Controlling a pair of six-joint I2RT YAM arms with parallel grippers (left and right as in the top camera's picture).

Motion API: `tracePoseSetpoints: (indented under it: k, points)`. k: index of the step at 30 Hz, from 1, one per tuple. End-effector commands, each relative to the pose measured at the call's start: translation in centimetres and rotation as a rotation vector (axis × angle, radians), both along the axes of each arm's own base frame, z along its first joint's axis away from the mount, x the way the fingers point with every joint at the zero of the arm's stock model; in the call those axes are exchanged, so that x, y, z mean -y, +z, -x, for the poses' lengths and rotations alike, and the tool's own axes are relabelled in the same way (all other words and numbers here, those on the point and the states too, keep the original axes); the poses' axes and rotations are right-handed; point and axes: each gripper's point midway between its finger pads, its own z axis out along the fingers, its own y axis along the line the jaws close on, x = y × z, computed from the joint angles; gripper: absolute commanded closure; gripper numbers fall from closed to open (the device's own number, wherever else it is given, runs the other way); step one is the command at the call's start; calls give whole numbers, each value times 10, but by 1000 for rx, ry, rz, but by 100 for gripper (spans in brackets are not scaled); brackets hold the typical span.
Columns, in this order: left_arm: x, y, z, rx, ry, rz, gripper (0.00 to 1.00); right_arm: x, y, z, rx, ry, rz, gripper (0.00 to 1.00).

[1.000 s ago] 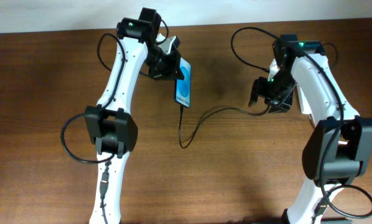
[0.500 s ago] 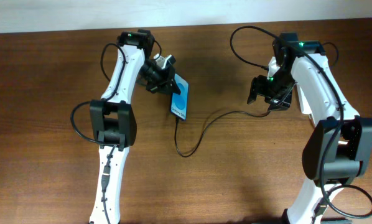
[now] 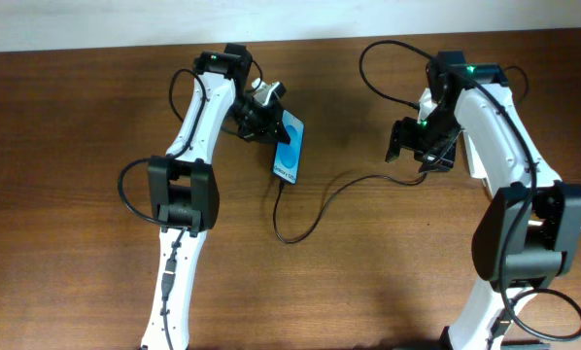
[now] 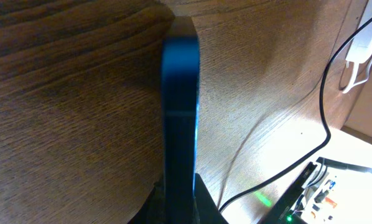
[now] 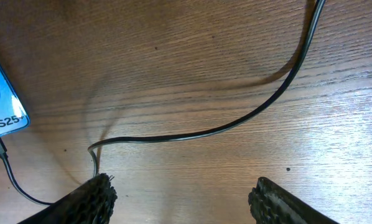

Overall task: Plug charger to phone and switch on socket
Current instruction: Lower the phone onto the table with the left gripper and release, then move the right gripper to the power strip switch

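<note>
Overhead: left fingers (image 3: pixel 271 124) clamp the phone (image 3: pixel 289 151), charger (image 3: pixel 315 207) looks seated; I'd lower it flat without tugging, right fingers (image 3: pixel 407 154) gaping empty.

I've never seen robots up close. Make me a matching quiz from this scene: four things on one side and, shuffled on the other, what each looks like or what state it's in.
Things:
1. phone
2. charger
3. socket
4. right jaws

Descriptions:
A. wide apart, holding nothing
B. white, with a white cord
C. clamped edge-on in the left jaws
D. thin and black, looping away from the phone's lower end

Pairs: 1-C, 2-D, 3-B, 4-A
</note>
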Motion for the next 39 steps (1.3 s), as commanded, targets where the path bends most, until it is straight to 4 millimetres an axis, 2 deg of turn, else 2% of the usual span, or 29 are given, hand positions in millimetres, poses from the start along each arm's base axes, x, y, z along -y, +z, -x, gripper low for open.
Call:
tracePoseSetpoints:
  k: [1, 3, 4, 7, 10, 11, 12, 13, 14, 16, 18, 20, 21, 23, 25, 26, 29, 31, 33, 35, 36, 39]
  points:
    - [-19, -33, -2, -14, 13, -142, 91, 2, -1, 0, 2, 1, 2, 22]
    - [-23, -36, -3, -5, 12, -173, 85, 2, -1, 0, 2, 1, 2, 22]
    - [-27, -39, -4, 1, 11, -200, 76, 2, -1, 0, 2, 1, 2, 22]
    - [-35, -43, -5, 14, 9, -249, 64, 3, -1, 0, 2, 1, 12, 21]
    - [-43, -47, -7, 28, 7, -305, 61, 6, -2, 0, 1, 1, 30, 20]
    - [-50, -50, -8, 38, 6, -344, 54, 11, -3, 0, 2, 2, 61, 17]
    - [-55, -52, -9, 46, 4, -377, 31, 14, -3, 0, 2, 0, 69, 7]
    - [-60, -53, -10, 51, 4, -403, 8, 15, -3, 0, 2, -4, 69, 5]
    - [-61, -53, -11, 46, 23, -408, 0, 18, -3, -1, 3, -12, 70, 4]
    - [-69, -44, -21, 58, 73, -404, 0, 36, -3, -4, 10, -58, 69, 4]
    - [-80, -15, -37, 121, 115, -389, 0, 57, -3, -4, 10, -113, 69, 3]
    - [-99, 56, -61, 298, 192, -373, 0, 86, -3, -8, 31, -191, 72, 1]
    - [-118, 96, -68, 386, 269, -413, 0, 99, -3, -10, 46, -222, 74, 1]
    - [-152, 160, -68, 513, 365, -484, 0, 126, -2, -16, 82, -304, 80, 1]
    - [-170, 195, -64, 581, 413, -516, 0, 147, -2, -16, 99, -373, 85, 1]
    - [-178, 206, -62, 600, 433, -527, 1, 161, -1, -17, 118, -407, 90, 1]
    - [-188, 206, -62, 595, 449, -532, 1, 202, 1, -20, 176, -500, 119, 1]
    - [-188, 205, -60, 586, 446, -535, 1, 246, 1, -17, 211, -639, 200, 1]
    - [-188, 205, -60, 586, 446, -535, 1, 263, 5, -23, 265, -664, 224, 2]
    - [-188, 205, -60, 586, 446, -535, 1, 274, 7, -39, 344, -569, 276, 2]
    - [-188, 205, -60, 586, 446, -535, 1, 277, 2, -47, 364, -506, 299, 2]
    - [-188, 205, -60, 586, 446, -535, 1, 286, -16, -52, 352, -494, 328, 2]
